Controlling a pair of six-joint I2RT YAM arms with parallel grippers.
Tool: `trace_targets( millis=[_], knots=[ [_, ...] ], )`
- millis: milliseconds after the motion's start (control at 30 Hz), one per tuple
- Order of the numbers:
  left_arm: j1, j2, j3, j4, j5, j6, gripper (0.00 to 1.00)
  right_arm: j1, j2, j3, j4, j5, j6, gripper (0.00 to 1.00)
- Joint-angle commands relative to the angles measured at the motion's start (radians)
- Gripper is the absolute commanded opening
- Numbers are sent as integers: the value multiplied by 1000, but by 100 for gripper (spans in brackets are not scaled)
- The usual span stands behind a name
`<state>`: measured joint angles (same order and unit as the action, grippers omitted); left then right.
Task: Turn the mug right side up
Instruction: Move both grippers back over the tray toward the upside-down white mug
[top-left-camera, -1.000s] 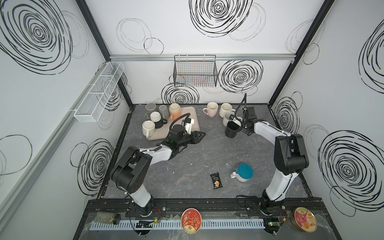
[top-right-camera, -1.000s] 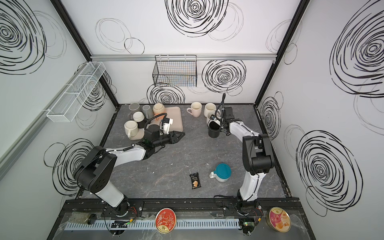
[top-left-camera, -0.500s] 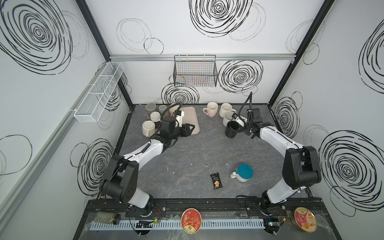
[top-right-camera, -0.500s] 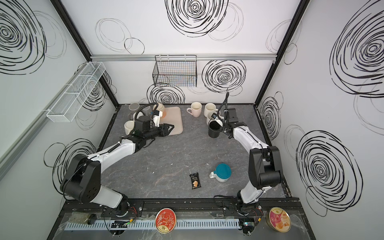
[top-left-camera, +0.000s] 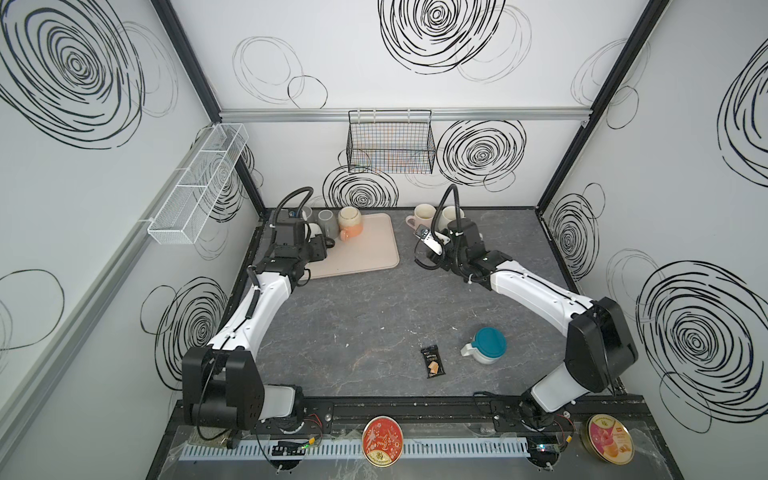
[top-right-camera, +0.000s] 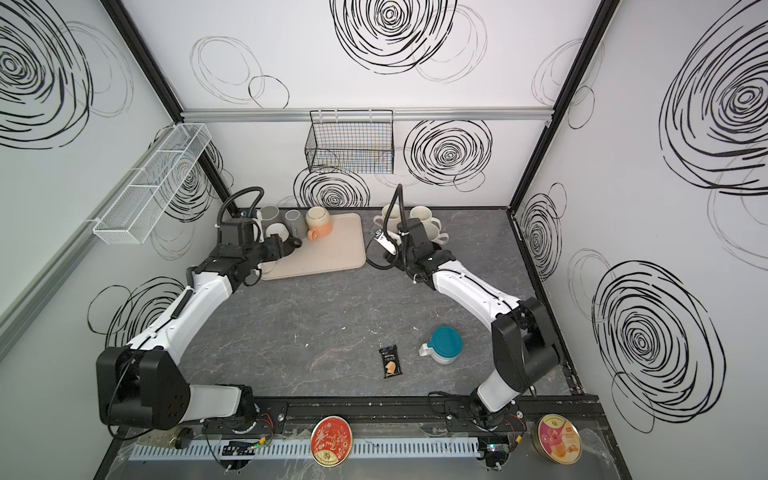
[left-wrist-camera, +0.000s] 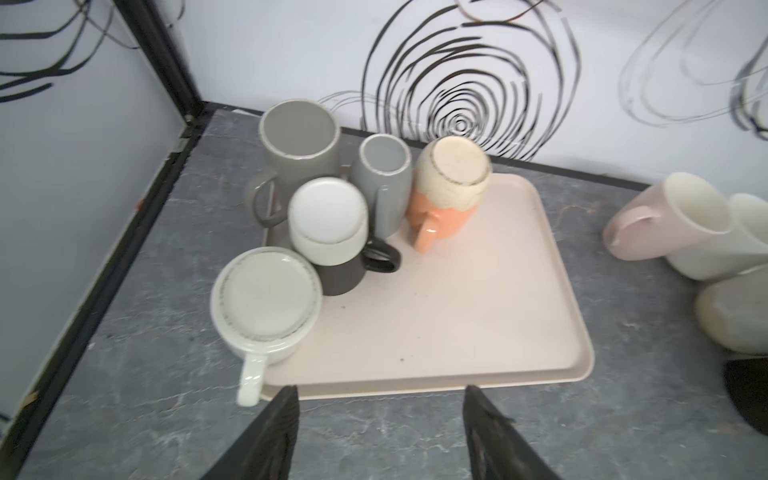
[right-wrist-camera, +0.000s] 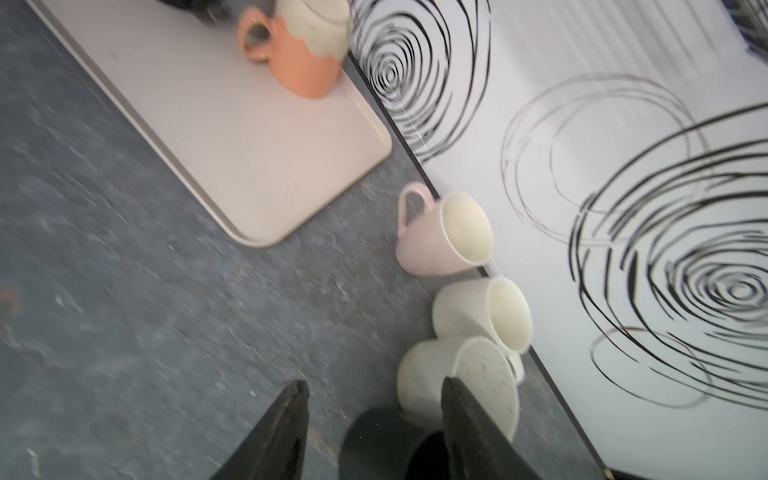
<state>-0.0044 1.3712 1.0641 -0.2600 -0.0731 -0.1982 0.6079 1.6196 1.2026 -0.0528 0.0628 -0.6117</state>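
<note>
Left wrist view: my left gripper (left-wrist-camera: 380, 392) is released, its two dark fingers spread wide with nothing between them. It hovers over the grey bench (left-wrist-camera: 374, 436) just short of the near edge of a pale pink tray (left-wrist-camera: 457, 311).

Closest to those fingers is a cream mug (left-wrist-camera: 266, 299), squat and wide, with a speckled ring around its base. It stands upside down, flat base facing up and mouth down on the tray, so its long axis runs straight up and down. Its handle sticks out over the tray's edge toward my gripper.

Touching it from behind is a two-tone mug (left-wrist-camera: 332, 232), white on the upper part and dark grey below. It is also inverted, and its dark handle points out across the bare tray. Farther back, an orange mug (left-wrist-camera: 449, 187) with a speckled cream base is upside down as well, its handle facing the open middle of the tray. In both top views the tray lies at the back left of the bench, with this orange mug (top-left-camera: 350, 222) near the back wall.

In the right wrist view, which is blurred, my right gripper (right-wrist-camera: 374, 384) is also released, its fingers standing apart. A black mug (right-wrist-camera: 386, 440) sits low between them, with a clear gap to one finger. Whether the other finger touches it I cannot tell. Beyond it, past two whitish mugs, a pink mug (right-wrist-camera: 436, 237) stands mouth up by the back wall, off the tray.
</note>
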Motion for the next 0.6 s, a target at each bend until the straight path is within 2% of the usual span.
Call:
trace_targets(
  millis=[0,100,267,567],
  knots=[
    [65,43,21,-59,-44,56,72,65,66,65,88,-87,177,58],
    [99,103,52,-85,-37,73,72,113,148,113,98,-135,272,59],
    [103,205,120,-147,-76,120,68,157,245,213,38,-173,350,59],
    [87,311,175,-188,-182,143,61,162,299,248,75,-267,468,57]
  ],
)
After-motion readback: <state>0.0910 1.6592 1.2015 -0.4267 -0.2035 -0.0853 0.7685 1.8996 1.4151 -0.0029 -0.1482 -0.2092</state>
